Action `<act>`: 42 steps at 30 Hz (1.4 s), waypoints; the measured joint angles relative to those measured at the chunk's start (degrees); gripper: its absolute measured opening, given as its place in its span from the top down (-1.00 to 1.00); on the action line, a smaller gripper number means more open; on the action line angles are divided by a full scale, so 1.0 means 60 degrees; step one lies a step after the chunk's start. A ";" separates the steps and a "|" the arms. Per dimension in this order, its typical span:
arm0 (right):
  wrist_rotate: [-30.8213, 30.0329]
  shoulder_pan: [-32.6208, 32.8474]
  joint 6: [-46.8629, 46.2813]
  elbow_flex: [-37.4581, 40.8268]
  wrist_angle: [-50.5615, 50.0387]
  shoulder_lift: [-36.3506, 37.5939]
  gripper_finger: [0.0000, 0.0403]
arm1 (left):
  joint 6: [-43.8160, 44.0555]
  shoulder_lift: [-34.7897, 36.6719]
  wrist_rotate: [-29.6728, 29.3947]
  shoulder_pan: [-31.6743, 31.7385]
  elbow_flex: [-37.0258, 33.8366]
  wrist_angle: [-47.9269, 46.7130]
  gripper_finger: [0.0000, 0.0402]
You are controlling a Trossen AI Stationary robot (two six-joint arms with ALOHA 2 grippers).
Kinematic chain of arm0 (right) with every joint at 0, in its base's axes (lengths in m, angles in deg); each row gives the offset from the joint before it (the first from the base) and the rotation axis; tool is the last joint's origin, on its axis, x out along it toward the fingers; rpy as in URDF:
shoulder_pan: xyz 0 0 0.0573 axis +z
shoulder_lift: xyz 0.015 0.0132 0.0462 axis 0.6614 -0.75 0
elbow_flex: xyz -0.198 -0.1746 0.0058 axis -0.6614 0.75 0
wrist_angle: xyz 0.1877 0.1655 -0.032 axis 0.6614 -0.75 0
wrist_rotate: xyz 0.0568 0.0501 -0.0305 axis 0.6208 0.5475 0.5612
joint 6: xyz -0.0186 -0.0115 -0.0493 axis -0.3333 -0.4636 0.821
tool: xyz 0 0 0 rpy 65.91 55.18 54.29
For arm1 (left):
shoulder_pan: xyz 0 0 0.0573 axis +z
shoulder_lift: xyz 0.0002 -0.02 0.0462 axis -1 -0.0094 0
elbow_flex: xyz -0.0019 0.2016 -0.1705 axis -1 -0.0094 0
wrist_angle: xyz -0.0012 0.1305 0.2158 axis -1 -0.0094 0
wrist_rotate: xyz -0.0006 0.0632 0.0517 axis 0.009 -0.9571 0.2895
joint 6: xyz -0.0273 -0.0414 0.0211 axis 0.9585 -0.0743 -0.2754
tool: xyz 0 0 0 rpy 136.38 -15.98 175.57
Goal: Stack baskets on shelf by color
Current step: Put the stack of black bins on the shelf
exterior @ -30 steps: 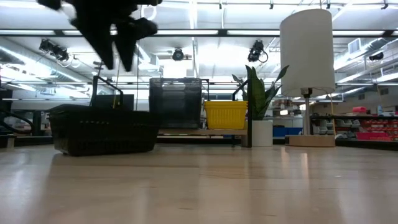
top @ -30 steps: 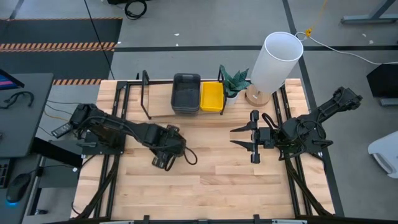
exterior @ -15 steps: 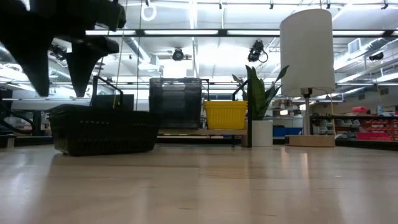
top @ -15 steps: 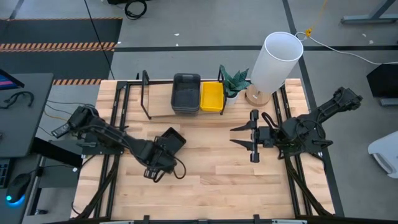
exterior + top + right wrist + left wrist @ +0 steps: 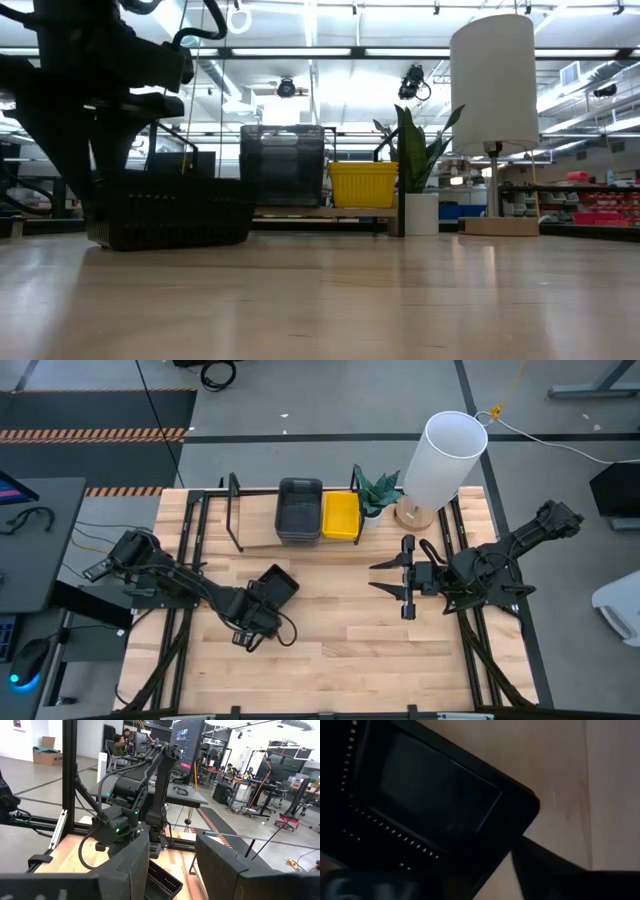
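A small black slatted basket (image 5: 277, 584) rests on its base on the tabletop, left of centre; it also shows in the low view (image 5: 170, 215). My left gripper (image 5: 262, 603) is open at the basket's near-left end, pointing down. Its fingers (image 5: 60, 150) straddle the end wall, and one finger (image 5: 555, 870) is outside the rim near a corner. I cannot tell if they touch. On the shelf (image 5: 255, 525) at the back stand stacked dark grey baskets (image 5: 300, 510) and a yellow basket (image 5: 341, 514). My right gripper (image 5: 385, 579) is open and empty, right of centre.
A potted plant (image 5: 377, 490) and a white cylinder lamp (image 5: 440, 455) stand at the back right, next to the shelf. The shelf's black posts (image 5: 235, 510) rise at the back. Bare tabletop (image 5: 340, 630) lies between the two arms and toward the near edge.
My left gripper has moved toward the table's near-left, uncovering the black basket in the high view. It has then come down, fingers apart, onto the basket's near-left end. The basket has stayed in place.
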 joint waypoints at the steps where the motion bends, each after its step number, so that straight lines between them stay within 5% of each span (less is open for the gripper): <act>1: 0.0000 0.0000 0.0000 0.0000 -0.0001 0.0000 0.18 | 0.0112 0.0000 0.0007 0.0000 0.0001 -0.0020 0.47; 4: 0.0000 0.0000 -0.0004 0.0000 0.0000 0.0000 0.18 | 0.0473 0.0000 0.0016 0.0003 0.0134 -0.0229 0.85; 6: 0.0000 0.0000 0.0000 -0.0001 0.0000 0.0000 0.18 | 0.0770 -0.0004 0.0154 0.0076 0.0351 -0.0558 0.91; 18: 0.0000 0.0000 0.0025 0.0000 0.0002 0.0001 0.18 | 0.0656 0.0007 -0.0828 0.1525 0.2382 -0.3548 0.90; 36: 0.0000 0.0000 0.0025 0.0000 0.0000 0.0000 0.18 | -0.2422 0.0007 -0.1062 0.5747 0.2380 -0.2594 0.90; 42: 0.0000 0.0000 0.0025 0.0000 -0.0004 0.0000 0.18 | -0.2589 0.0007 -0.1185 0.6775 0.2376 -0.2188 0.76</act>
